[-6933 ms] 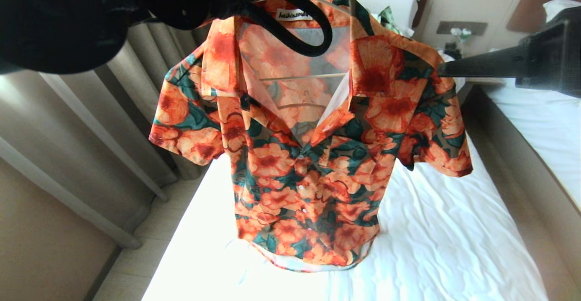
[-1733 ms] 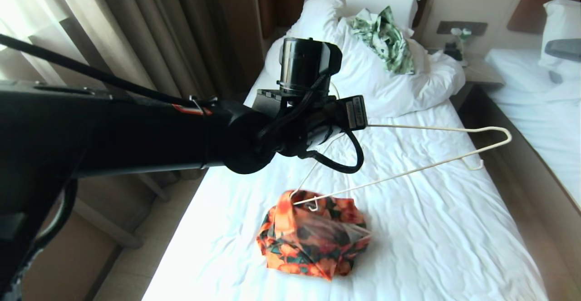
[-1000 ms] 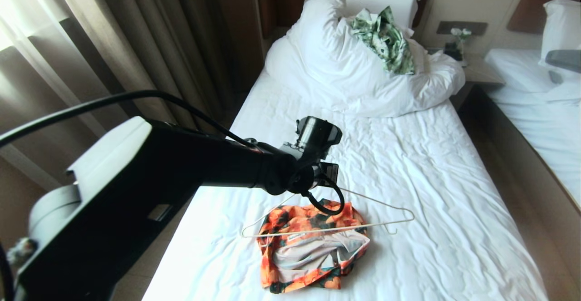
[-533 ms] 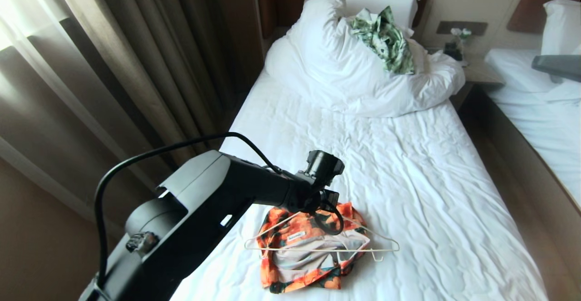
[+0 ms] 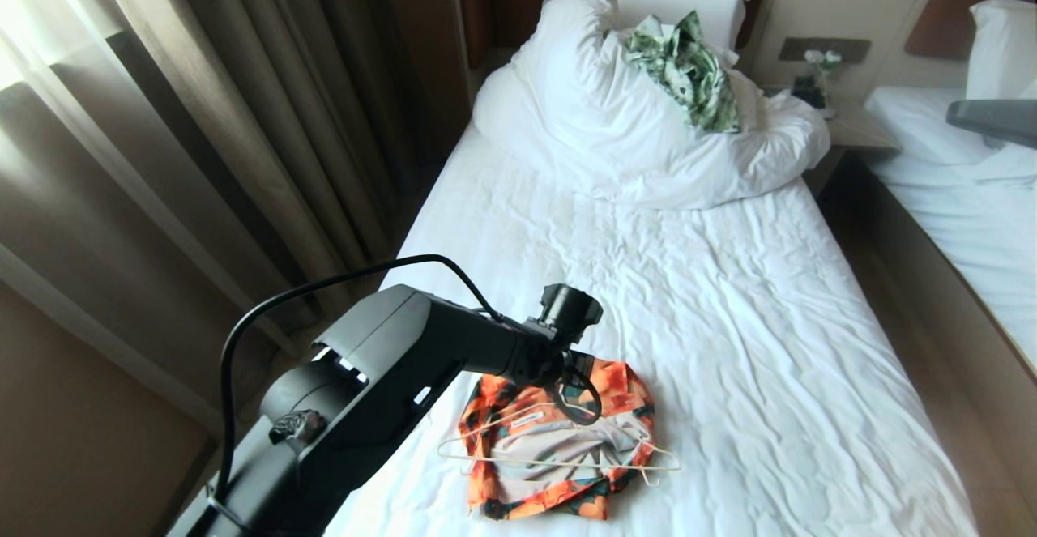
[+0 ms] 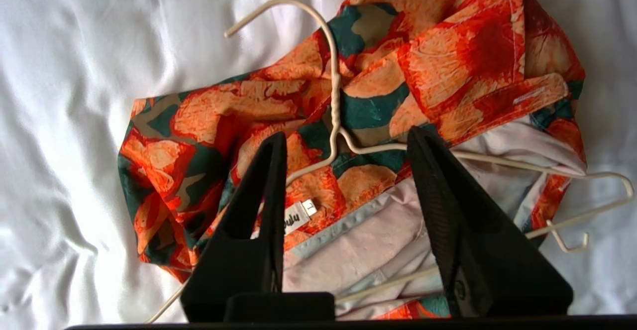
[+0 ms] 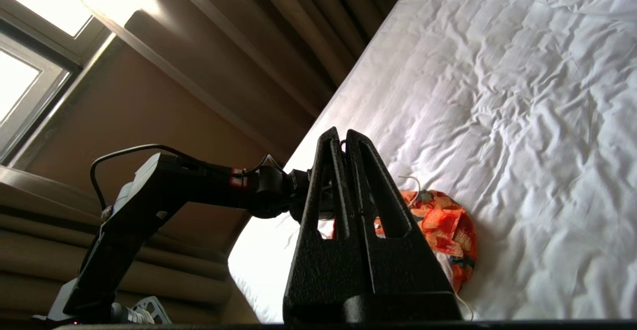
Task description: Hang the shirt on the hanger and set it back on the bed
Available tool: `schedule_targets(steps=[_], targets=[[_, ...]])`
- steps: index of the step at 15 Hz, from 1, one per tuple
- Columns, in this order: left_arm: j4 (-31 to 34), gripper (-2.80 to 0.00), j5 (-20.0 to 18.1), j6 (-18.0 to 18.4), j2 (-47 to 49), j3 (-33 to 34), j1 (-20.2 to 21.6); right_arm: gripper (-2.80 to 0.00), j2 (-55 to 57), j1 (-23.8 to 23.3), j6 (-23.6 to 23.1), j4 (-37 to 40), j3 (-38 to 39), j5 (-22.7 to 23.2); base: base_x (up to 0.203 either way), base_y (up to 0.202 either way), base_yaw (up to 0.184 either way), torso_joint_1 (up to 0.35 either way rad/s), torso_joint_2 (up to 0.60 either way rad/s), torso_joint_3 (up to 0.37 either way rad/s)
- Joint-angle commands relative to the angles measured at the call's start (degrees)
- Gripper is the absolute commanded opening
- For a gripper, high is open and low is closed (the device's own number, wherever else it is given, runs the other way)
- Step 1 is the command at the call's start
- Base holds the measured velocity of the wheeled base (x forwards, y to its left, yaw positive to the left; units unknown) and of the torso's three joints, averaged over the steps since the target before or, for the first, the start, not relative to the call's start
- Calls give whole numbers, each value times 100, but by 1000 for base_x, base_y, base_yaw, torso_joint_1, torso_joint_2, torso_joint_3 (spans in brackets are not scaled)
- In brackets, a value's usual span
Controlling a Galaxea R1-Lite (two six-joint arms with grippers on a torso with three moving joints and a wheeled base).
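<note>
The shirt (image 5: 559, 448), orange flowers on dark green, lies crumpled in a heap on the bed (image 5: 729, 318) near its front edge, with its pale inside and neck label (image 6: 298, 213) facing up. The cream wire hanger (image 5: 567, 464) lies flat across it, both ends sticking out past the cloth. The hook (image 6: 278, 9) rests on the sheet. My left gripper (image 6: 347, 136) hovers just above the hanger's neck (image 6: 336, 121), open, touching nothing. My right gripper (image 7: 341, 133) hangs shut and empty well above the bed; the shirt (image 7: 443, 220) shows beyond it.
A bunched white duvet (image 5: 648, 140) with a green-and-white leaf-print garment (image 5: 684, 71) fills the head of the bed. Curtains (image 5: 243, 116) run along the left side. A second bed (image 5: 972, 221) and a nightstand (image 5: 851, 128) stand to the right. My right arm (image 5: 992, 120) shows at the right edge.
My left arm sank with the hanger toward the shirt heap on the sheet. Its gripper then opened and let go of the hanger, which now lies flat. The right arm moved sideways.
</note>
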Motion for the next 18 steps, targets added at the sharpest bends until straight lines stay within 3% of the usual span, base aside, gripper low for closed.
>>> schedule_targets(steps=[1, 4, 5, 6, 11, 13, 18], targets=[[7, 0, 16, 0, -211, 288, -19, -280, 0, 81, 3, -12, 33, 23, 0, 0, 0, 0, 0, 0], [-50, 0, 27, -74, -967, 1271, -96, -280, -20, 90, -64, -12, 90, 23, 0, 0, 0, 0, 0, 0], [-125, -177, 49, -122, -1293, 1683, -109, -280, -27, 114, -178, -12, 129, 23, 0, 0, 0, 0, 0, 0], [-284, -280, 74, -180, -1640, 2144, -113, -280, -34, 173, -286, -12, 191, 23, 0, 0, 0, 0, 0, 0], [-1173, -280, 247, -322, -3949, 4397, 41, -280, -337, 643, -893, -7, 684, -26, 0, 0, 0, 0, 0, 0], [-1349, -280, 399, -325, -5028, 4951, 92, -280, -689, 588, -917, 29, 919, -100, 0, 0, 0, 0, 0, 0], [-1468, -280, 730, -317, -7442, 5851, 235, -280, -1814, 402, -913, 193, 1499, -865, 0, 0, 0, 0, 0, 0]])
